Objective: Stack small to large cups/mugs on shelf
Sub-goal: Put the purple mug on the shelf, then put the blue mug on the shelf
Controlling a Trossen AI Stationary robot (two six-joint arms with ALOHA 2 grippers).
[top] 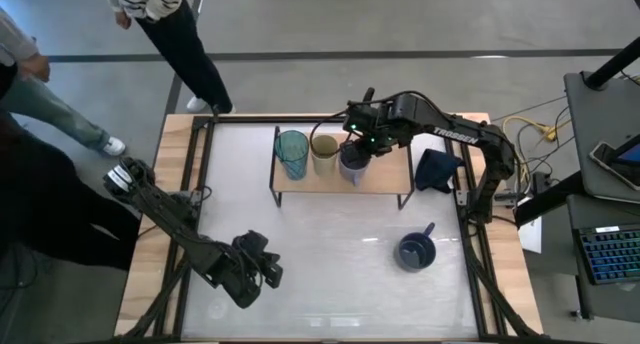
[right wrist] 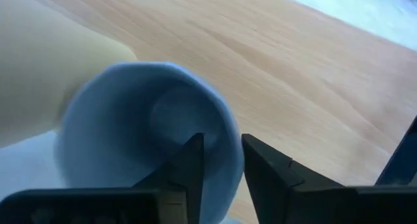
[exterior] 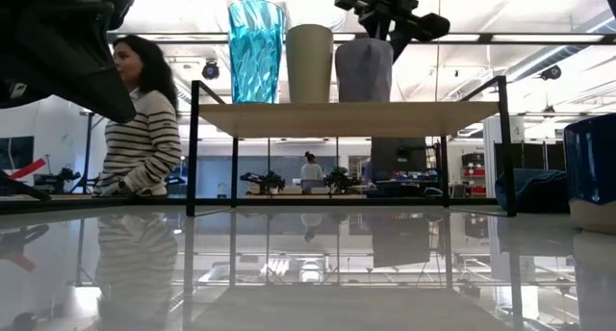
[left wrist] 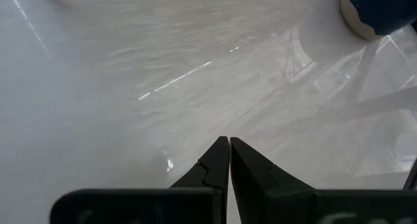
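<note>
Cups stand in a row on the wooden shelf [top: 385,182] at the far side of the white table [top: 330,254]: the teal tumbler [top: 292,152] at the left end, the cream cup [top: 324,152] beside it and the grey-lavender cup [top: 353,162] next, the cream and grey-lavender cups close enough that the right wrist view shows them side by side. The right gripper [top: 352,144] sits directly over the grey-lavender cup, its two fingers straddling the rim, one finger [right wrist: 189,165] inside the cup and the other outside; a gap shows between the fingers and the cup wall, so the jaws stand apart and are not clamped on it. In the low view all three cups stand upright on the board, with the gripper above the grey-lavender one. The dark blue mug [top: 415,250] rests alone on the table in front of the shelf's right end, handle pointing toward the shelf. A dark navy cloth [top: 437,169] lies just beyond the shelf's right end. The left gripper [top: 270,272] waits low over the near left part of the table, its fingers pressed together and holding nothing. Two people [top: 165,24] stand past the table's far left corner.
</note>
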